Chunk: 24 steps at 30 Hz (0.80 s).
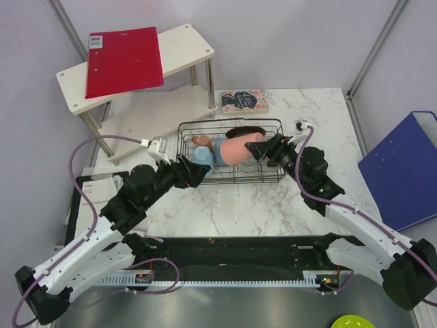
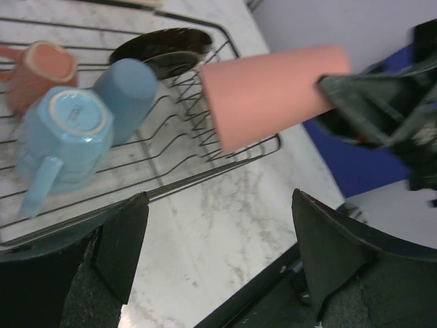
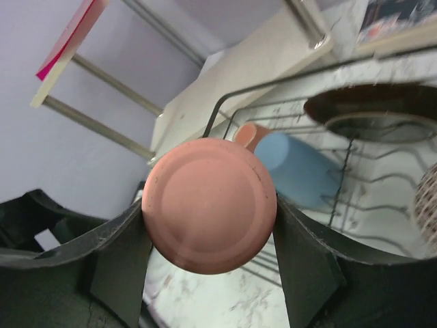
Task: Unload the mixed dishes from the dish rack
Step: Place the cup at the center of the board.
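Surface: white marbled table (image 1: 225, 205) inside pale partition walls, with a white shelf (image 1: 184, 48) holding a red folder (image 1: 123, 61) at the back.
Top view, rack: we log the dish rack (image 1: 232, 124) lying between the two pincers.
Top view, right pincer: right pincer (image 1: 261, 150) is clamped on the salmon-pink tumbler (image 1: 235, 149), which lies sideways ahead of its tips, over the rack.
Top view, left pincer: left pincer (image 1: 194, 174) sits at the rack's near-left corner, fingers apart, nothing between them.
Left wrist view: the fingers are wide and empty. Ahead to its left are the light-blue mug (image 2: 61, 140), blue cup (image 2: 126, 96) and a small pinkish cup (image 2: 41, 72), with the dark plate (image 2: 164, 48) beyond. The tumbler hangs ahead to its right, seemingly clear of the wires.
Right wrist view: the tumbler's round base fills the gap, and both fingers (image 3: 116, 260) touch it. The blue cup and plate lie beyond the tips. A speckled bowl (image 3: 429, 205) shows at the far right, cut off.
Step, our judgement: passing the tumbler to the left pincer over the rack.
Doing it well: we would raise it above the rim before handing it over. The hold needs to be firm, since a smooth tumbler gripped near one end may pivot. Its path should lead to the left pincer's open fingers, and it should later be set down on bare table.
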Tool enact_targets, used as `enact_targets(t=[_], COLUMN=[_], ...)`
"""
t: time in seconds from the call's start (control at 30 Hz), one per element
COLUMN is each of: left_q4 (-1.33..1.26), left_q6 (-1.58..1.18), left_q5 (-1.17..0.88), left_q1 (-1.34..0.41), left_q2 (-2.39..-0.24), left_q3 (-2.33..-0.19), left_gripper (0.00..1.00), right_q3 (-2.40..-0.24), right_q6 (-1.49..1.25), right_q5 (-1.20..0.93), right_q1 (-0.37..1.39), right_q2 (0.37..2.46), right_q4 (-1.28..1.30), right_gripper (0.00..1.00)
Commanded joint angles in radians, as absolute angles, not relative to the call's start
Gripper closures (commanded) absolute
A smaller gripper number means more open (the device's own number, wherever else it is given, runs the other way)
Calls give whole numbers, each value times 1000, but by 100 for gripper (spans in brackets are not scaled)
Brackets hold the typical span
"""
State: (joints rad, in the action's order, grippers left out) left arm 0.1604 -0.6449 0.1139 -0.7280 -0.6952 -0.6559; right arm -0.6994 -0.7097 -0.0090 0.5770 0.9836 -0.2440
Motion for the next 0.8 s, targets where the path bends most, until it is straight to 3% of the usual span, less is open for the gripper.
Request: enact_targets(t=[0.0, 0.13, 0.43, 0.77], left_q4=[-128, -347, -492, -541], left_q6=[-775, -799, -836, -798], left_q5=[-121, -308, -324, -279], left_q1=[-700, -693, -692, -692], left_q2=[-718, -733, -733, -664], left_q3=[-672, -593, -491, -476], left_gripper=[9, 8, 9, 13], right_q3=[-554, -485, -408, -387], right_q6=[-1038, -1164, -1275, -1270], right_q5=[-248, -285, -304, -313], right_q1=[523, 520, 520, 520], right_q2=[962, 991, 1040, 1066], right_q4=[-750, -987, -1215, -1230], right_gripper=[100, 100, 100, 100])
